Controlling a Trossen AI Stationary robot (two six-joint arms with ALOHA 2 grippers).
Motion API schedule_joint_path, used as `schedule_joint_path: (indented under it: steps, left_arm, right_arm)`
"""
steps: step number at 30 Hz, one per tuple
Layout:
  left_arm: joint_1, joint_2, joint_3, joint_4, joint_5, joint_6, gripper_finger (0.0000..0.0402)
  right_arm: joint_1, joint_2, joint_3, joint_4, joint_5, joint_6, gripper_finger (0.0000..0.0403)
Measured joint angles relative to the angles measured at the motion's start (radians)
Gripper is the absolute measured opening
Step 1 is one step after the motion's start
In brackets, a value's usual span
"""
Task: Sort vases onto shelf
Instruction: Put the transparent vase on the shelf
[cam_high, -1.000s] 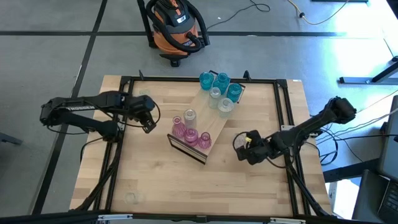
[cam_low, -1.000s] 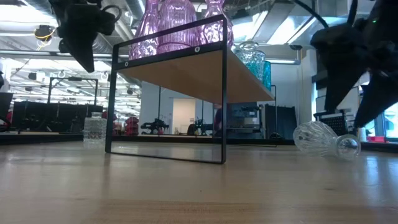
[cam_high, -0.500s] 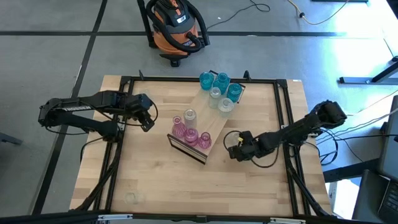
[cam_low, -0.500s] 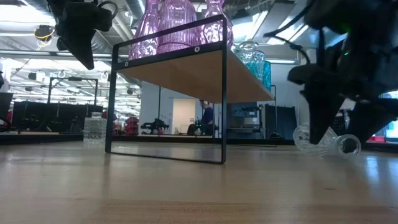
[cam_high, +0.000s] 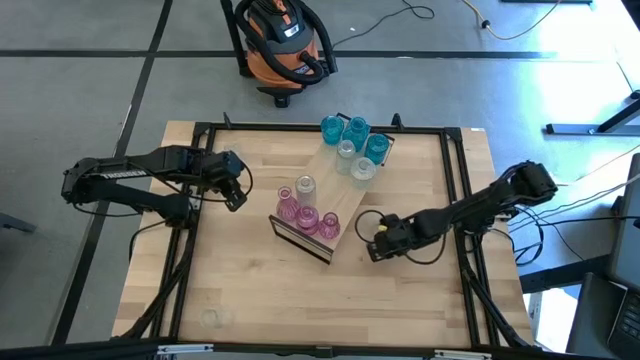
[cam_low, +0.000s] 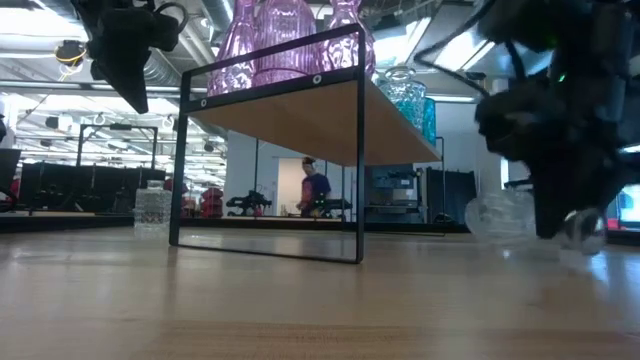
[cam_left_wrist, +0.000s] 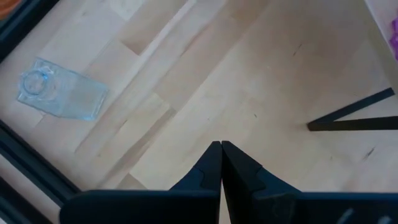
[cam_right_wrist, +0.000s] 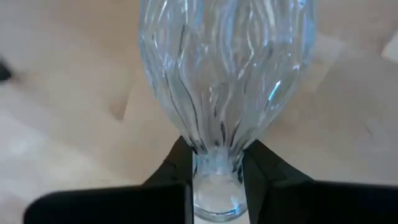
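The shelf (cam_high: 352, 170) stands slantwise mid-table and bears teal vases (cam_high: 346, 131) at its far end, clear ones (cam_high: 352, 160) in the middle and pink ones (cam_high: 304, 216) at its near end. A clear ribbed vase (cam_right_wrist: 224, 74) lies on its side to the shelf's right, and my right gripper (cam_high: 378, 241) is shut on it. My left gripper (cam_high: 237, 196) hangs shut above the table, left of the shelf, holding nothing. My right gripper pinches the clear vase's narrow neck (cam_right_wrist: 216, 163) between its two fingers (cam_right_wrist: 176, 167), just behind the mouth. The fingers come steeply from above and lie across the neck. The vase lies on its side with its body (cam_low: 500, 215) on the tabletop.
Another clear vase (cam_left_wrist: 59, 96) stands near the table's near left corner (cam_low: 152, 210). A black frame (cam_high: 455, 180) runs round the tabletop. An orange vacuum cleaner (cam_high: 280, 45) sits on the floor beyond the far edge. A person (cam_low: 315, 190) stands in the room behind.
My right gripper has gone down and toward the shelf, over the lying clear vase, tipping steeper, and has shut its open fingers on the vase's neck. My left gripper has kept still.
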Motion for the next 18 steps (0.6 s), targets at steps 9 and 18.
schedule_joint_path:
  steps: [9, 18]
  left_arm:
    - [0.000, 0.000, 0.000, 0.008, -0.004, 0.000, 0.0000]
    - [0.000, 0.000, 0.000, 0.054, 0.002, -0.001, 0.0000]
  right_arm:
    - [0.000, -0.217, 0.040, -0.010, -0.184, -0.034, 0.0054]
    - [-0.001, -0.332, 0.120, -0.168, -0.728, -0.021, 0.0057]
